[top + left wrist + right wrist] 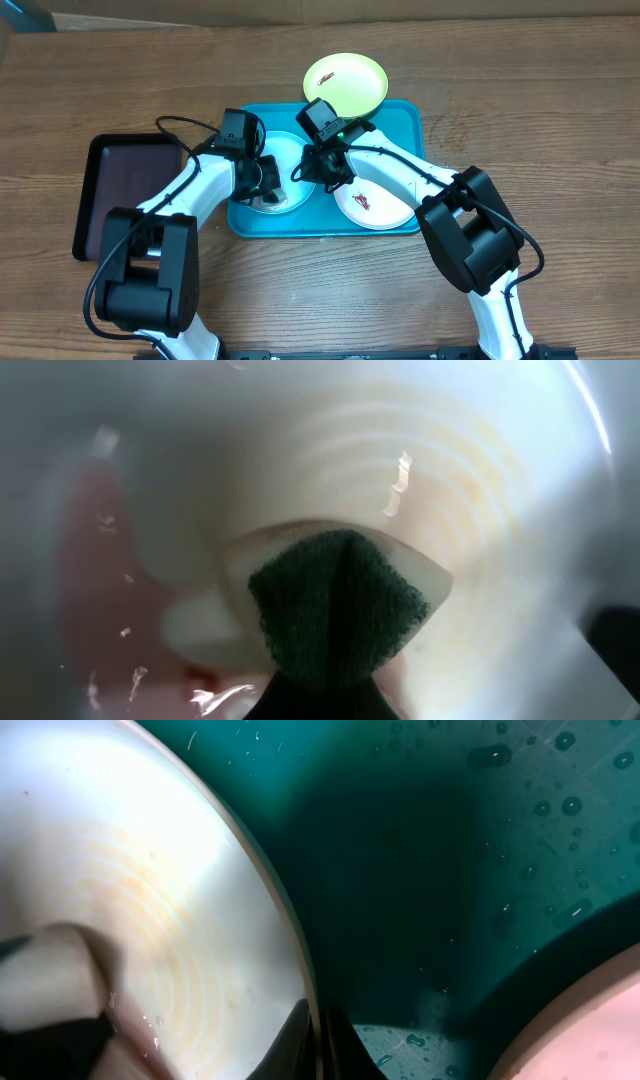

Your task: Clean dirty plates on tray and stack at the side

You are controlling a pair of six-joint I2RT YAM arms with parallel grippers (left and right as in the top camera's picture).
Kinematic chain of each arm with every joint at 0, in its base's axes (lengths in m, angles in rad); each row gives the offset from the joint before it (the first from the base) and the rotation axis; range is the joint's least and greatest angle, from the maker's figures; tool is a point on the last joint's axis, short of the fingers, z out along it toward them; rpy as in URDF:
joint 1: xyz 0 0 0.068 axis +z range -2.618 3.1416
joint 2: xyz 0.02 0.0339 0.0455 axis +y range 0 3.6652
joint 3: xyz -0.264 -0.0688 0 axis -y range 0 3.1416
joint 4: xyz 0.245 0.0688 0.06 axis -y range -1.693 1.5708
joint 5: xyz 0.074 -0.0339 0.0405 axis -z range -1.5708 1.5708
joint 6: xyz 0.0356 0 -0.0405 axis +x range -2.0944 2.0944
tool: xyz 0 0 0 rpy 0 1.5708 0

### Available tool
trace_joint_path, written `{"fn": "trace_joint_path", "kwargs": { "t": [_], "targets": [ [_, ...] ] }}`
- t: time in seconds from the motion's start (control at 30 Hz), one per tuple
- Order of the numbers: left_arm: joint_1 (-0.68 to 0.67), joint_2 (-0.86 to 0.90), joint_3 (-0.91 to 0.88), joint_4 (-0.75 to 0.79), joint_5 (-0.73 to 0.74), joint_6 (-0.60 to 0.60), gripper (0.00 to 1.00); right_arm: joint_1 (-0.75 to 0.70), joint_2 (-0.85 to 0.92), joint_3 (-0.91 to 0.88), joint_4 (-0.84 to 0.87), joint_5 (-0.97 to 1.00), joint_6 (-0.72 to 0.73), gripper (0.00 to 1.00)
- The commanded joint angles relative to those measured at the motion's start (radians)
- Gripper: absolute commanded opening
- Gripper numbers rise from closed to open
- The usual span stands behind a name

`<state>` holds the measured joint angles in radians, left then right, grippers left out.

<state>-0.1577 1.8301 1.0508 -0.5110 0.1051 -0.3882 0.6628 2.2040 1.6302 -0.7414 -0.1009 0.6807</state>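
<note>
A sponge is clamped between the jaws of the left gripper and pressed onto the pale plate directly beneath them. That plate's rim is pinched between the closed jaws of the right gripper. The tray is seen just beyond them.
</note>
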Motion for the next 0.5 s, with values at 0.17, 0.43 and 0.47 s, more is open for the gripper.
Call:
{"fn": "trace_joint_path", "kwargs": {
  "t": [0.17,0.43,0.47],
  "targets": [
    [0.033,0.043,-0.053,-0.051,-0.532,0.000,0.04,0.003,0.018,0.003,-0.016,0.021,-0.004,0.04],
    [0.026,0.007,0.088,-0.155,-0.600,-0.010,0.04,0.003,0.018,0.003,-0.015,0.021,-0.004,0.04],
    [0.024,-0.001,0.106,-0.163,-0.583,-0.009,0.04,0.003,0.018,0.003,-0.015,0.021,-0.004,0.04]
  ]
}}
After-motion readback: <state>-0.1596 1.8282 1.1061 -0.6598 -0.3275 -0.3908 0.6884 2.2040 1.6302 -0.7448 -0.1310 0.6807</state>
